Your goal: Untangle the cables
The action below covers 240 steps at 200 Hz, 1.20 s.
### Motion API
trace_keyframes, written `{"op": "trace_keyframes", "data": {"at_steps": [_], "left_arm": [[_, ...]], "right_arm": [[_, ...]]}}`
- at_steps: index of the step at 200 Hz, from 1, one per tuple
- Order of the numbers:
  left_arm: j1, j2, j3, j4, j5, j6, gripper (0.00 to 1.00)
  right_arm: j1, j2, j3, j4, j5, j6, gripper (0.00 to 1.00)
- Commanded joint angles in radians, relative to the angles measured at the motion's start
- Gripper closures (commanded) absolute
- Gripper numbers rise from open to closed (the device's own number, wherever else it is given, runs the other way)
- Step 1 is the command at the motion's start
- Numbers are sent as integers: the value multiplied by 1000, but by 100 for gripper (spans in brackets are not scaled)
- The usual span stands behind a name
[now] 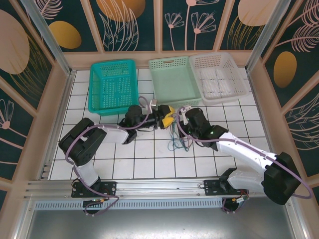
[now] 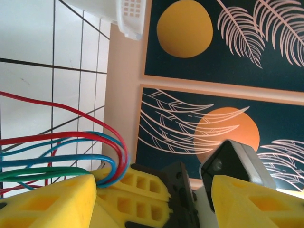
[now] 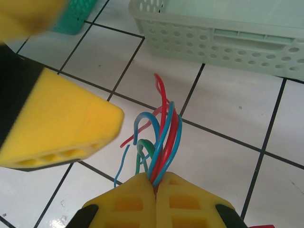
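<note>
One teal basket (image 1: 94,89), one green basket (image 1: 169,61), one white basket (image 1: 214,56), two arms (image 1: 107,133), cables (image 3: 163,114) in three colours.

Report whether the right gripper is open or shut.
Shut. The right gripper has its yellow fingers pressed together, pinching the cables.

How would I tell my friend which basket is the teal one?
Find the white tiled table; three baskets line its far edge. The teal basket is the leftmost, set apart by a gap, while the pale green basket and white basket sit close together.
</note>
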State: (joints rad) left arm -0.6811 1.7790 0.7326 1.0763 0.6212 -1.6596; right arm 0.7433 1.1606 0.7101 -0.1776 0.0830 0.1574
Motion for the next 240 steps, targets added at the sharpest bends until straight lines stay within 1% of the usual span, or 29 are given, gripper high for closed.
{"op": "trace_keyframes", "data": {"at_steps": [1, 47, 78, 89, 110, 126, 148, 202, 240], "left_arm": [[-3, 20, 13, 86, 18, -60, 35], [-2, 54, 19, 128, -4, -78, 39], [-1, 67, 11, 192, -10, -117, 40], [-1, 55, 7, 170, 4, -109, 41], [-1, 11, -6, 76, 26, -62, 40], [1, -24, -15, 17, 30, -35, 40], [1, -43, -12, -9, 34, -29, 41], [7, -47, -24, 23, 15, -52, 42], [16, -4, -9, 60, -6, -67, 43]], "right_arm": [[17, -4, 23, 61, 50, -17, 100], [47, -25, 8, 85, 35, -23, 100], [60, -28, -6, 44, 58, -22, 100], [61, -36, -15, 29, 86, -10, 100], [60, -52, -20, 3, 150, 14, 100], [60, -53, -20, -1, 159, 22, 100], [60, -33, -14, -6, 169, 29, 100], [66, -12, -9, 13, 156, 26, 100], [82, -30, -17, 37, 126, 16, 100]]}}
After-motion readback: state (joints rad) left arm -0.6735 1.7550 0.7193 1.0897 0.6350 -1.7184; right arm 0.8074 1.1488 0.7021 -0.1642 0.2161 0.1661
